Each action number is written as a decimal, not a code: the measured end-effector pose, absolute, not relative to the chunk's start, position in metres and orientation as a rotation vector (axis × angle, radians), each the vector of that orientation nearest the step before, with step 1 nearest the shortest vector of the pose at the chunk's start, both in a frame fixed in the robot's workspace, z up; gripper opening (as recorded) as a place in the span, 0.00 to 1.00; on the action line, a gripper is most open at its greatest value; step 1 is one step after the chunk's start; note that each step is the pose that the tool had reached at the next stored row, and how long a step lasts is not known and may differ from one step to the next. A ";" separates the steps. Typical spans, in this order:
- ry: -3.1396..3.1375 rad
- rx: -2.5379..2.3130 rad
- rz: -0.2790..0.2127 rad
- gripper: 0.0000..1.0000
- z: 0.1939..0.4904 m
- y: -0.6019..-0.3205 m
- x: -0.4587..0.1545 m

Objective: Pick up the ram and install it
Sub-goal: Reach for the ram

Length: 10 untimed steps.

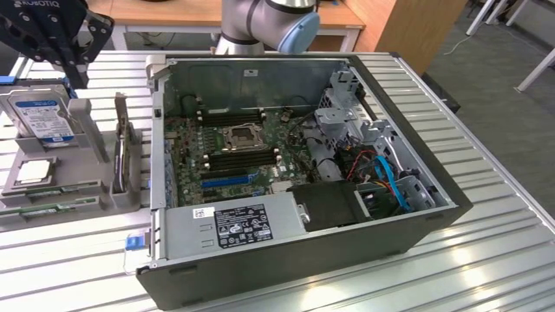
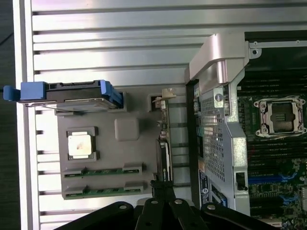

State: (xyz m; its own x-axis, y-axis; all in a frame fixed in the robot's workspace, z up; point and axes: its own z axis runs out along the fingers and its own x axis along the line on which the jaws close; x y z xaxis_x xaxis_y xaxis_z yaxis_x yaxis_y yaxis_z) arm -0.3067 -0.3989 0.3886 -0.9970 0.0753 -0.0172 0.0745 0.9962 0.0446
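Note:
Two ram sticks, thin green boards, stand on edge in slots of the grey holder tray (image 1: 87, 162) at the exterior view's left: one ram stick (image 1: 54, 190) (image 2: 103, 171) and a second ram stick (image 1: 48, 210) (image 2: 103, 189) beside it. My black gripper (image 1: 77, 73) (image 2: 160, 188) hangs high above the tray's far end, well apart from the sticks, shut with nothing in it. The open computer case (image 1: 416, 224) shows its motherboard with black memory slots (image 1: 240, 158) on both sides of the processor socket (image 1: 238, 137) (image 2: 280, 116).
The tray also holds a silver hard drive (image 1: 43, 118) (image 2: 72, 93) standing on edge, a square processor chip (image 1: 33, 171) (image 2: 80, 145) and an upright card (image 1: 121, 153) (image 2: 163, 143). A power supply (image 1: 234, 224) and cables (image 1: 386, 182) crowd the case's near side. All rests on a ribbed metal table (image 1: 485, 260).

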 end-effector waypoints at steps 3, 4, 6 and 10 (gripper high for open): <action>3.120 0.117 0.069 0.10 0.389 -0.399 -0.310; 3.121 0.117 0.069 0.10 0.389 -0.399 -0.312; 3.121 0.117 0.069 0.10 0.388 -0.399 -0.314; 3.121 0.117 0.069 0.10 0.388 -0.399 -0.320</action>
State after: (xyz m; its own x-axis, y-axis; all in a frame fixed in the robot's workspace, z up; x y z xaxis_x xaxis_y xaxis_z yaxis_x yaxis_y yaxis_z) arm -0.3203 -0.3988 0.3883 -0.9970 0.0753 -0.0156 0.0745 0.9962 0.0445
